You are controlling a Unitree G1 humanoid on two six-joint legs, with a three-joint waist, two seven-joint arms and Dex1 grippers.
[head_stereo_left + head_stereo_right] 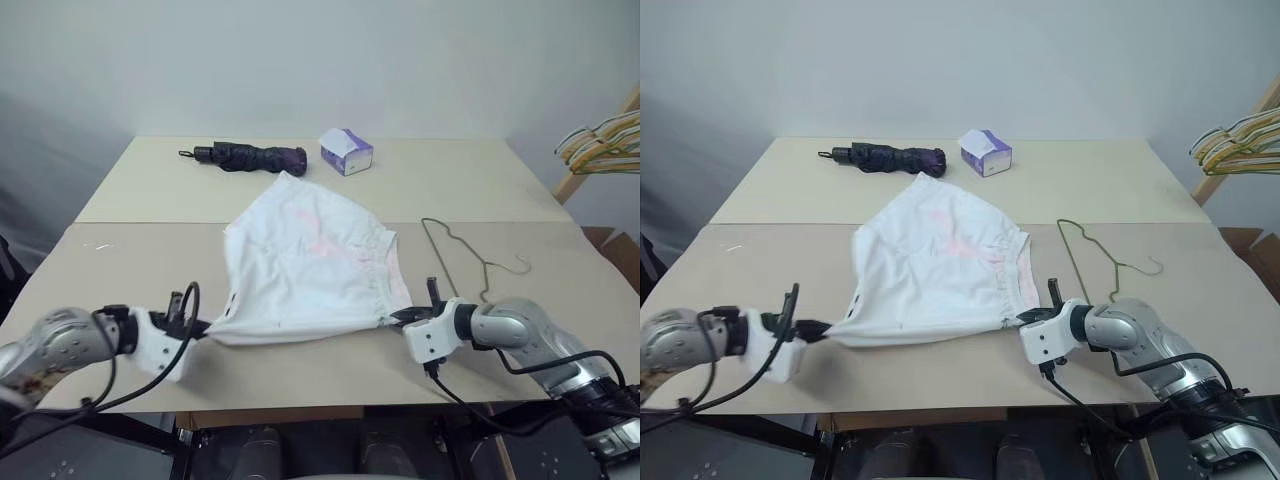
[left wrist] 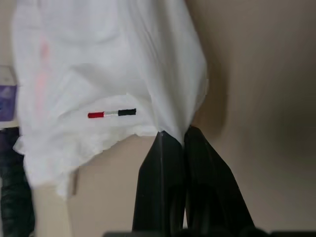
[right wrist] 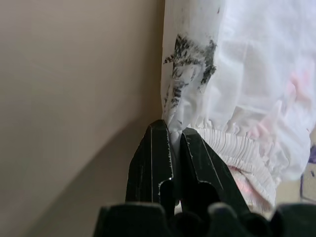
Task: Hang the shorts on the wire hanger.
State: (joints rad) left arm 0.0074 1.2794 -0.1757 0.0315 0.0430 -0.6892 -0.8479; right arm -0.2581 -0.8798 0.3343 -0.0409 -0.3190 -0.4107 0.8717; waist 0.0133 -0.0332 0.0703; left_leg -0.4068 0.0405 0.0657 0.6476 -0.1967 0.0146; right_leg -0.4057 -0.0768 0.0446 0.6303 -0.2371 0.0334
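So I've got two head cams side by side, looking forward and down over the beige tabletop (image 1: 130, 250) from the near edge, far enough back to catch the grey wall behind it. Both cover nearly the same scene, just slightly offset. Each wrist cam peers along its own black fingers, very close up: the left one at the left corner of the white cloth shorts (image 2: 98, 74), the right one at the gathered waistband (image 3: 242, 145) on the right.
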